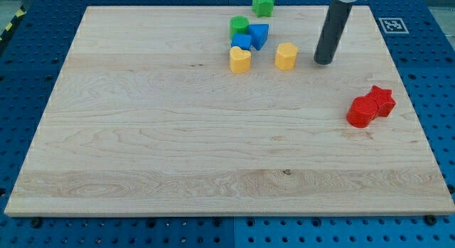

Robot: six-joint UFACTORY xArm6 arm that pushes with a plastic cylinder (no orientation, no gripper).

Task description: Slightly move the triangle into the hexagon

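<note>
Red blocks (370, 106) unlabelled; my tip (323, 62) beside yellow hexagon (286, 56).

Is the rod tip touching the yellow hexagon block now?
Apart. The camera view shows bare wood between my tip and the yellow hexagon.

My rod (330, 31) is a plain dark grey cylinder; my tip (323, 62) is blunt and flat-ended.

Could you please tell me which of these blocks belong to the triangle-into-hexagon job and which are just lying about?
Job: blue triangle, yellow hexagon, my tip, to the hexagon's right.

Lying about: blue cube, yellow heart, green cylinder, green star, red cylinder, red star.
</note>
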